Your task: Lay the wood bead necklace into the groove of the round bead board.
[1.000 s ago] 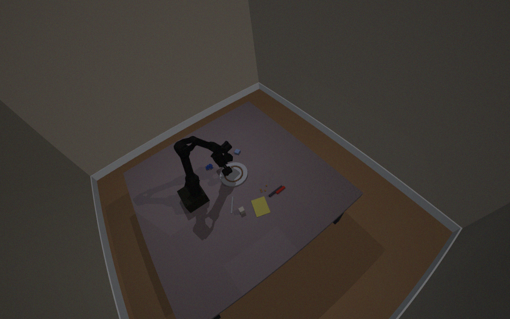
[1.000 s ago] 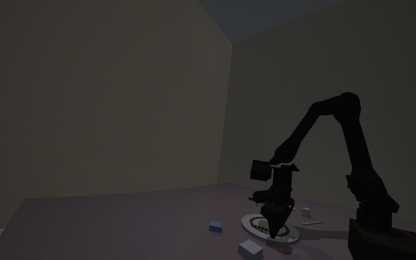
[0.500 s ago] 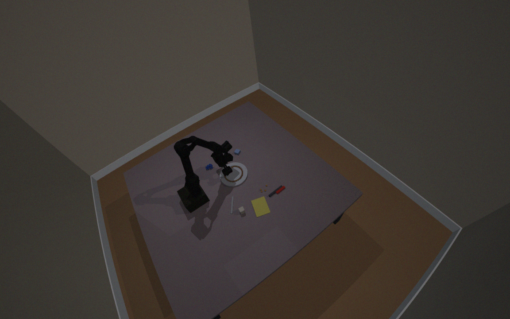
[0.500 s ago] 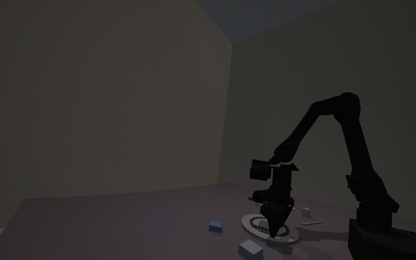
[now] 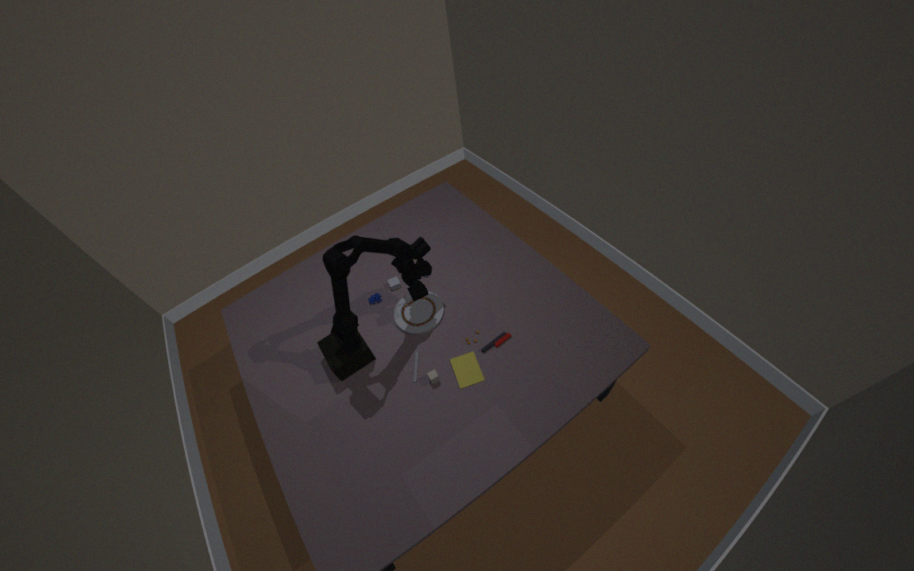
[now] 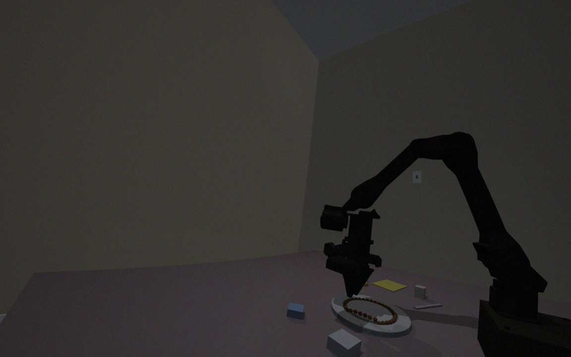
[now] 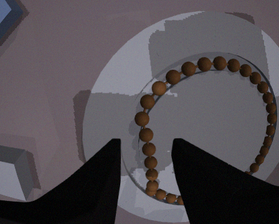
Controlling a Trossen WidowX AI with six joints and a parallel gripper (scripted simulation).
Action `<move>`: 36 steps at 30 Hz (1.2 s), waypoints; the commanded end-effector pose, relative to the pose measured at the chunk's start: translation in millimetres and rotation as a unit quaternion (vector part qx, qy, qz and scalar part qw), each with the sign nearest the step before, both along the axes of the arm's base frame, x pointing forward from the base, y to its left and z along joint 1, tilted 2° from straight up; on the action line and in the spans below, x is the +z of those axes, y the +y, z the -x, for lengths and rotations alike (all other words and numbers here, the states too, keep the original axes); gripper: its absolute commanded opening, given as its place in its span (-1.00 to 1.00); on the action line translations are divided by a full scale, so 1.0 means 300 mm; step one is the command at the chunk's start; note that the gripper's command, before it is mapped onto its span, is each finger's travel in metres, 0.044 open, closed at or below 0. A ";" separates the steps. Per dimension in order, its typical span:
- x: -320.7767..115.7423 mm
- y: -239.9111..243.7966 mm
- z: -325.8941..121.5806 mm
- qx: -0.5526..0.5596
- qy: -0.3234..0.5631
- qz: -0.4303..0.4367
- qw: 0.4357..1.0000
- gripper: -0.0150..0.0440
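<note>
We find the wood bead necklace (image 5: 418, 324) (image 6: 374, 318) (image 7: 220, 63) on the round bead board (image 5: 397, 312) (image 6: 405, 326) (image 7: 114, 71), partly seated; one run strays inward from the board's groove (image 7: 131, 160). The gripper's fingertips (image 5: 417, 296) (image 6: 350, 295) stand apart above the board, gripping nothing. We judge they flank that run, in the wrist view, to pinch and shift it outward.

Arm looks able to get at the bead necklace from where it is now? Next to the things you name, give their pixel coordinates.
Likely yes: the end effector (image 5: 417, 298) (image 6: 350, 295) (image 7: 146, 147) hangs open above the necklace (image 5: 403, 317) (image 6: 374, 318) (image 7: 149, 149), fingertips either side of one stretch, its beads visible between.
</note>
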State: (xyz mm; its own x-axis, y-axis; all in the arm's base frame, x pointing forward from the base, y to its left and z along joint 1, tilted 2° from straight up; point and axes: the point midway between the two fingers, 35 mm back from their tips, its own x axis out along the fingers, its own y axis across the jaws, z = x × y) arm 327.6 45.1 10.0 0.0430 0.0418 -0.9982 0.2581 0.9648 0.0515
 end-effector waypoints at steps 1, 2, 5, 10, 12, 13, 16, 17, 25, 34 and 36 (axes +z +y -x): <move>-0.036 0.000 -0.003 -0.005 0.005 0.000 1.000 -0.08; -0.049 0.001 -0.003 -0.005 0.005 0.000 1.000 -0.08; -0.024 0.001 -0.006 -0.001 0.001 0.000 1.000 -0.08; -0.041 0.002 -0.006 -0.002 0.002 0.000 1.000 -0.08; -0.052 0.002 -0.006 -0.002 0.002 0.000 1.000 -0.08; -0.057 0.002 -0.007 -0.002 0.002 0.000 1.000 -0.08; -0.073 0.003 -0.007 -0.003 0.003 0.000 1.000 -0.08; -0.079 0.003 -0.007 -0.003 0.003 0.000 1.000 -0.08; -0.122 0.004 -0.005 -0.005 0.005 0.000 1.000 -0.08; -0.122 0.004 -0.006 -0.002 0.005 0.000 1.000 -0.44; -0.122 0.004 -0.006 -0.002 0.005 0.000 1.000 -0.49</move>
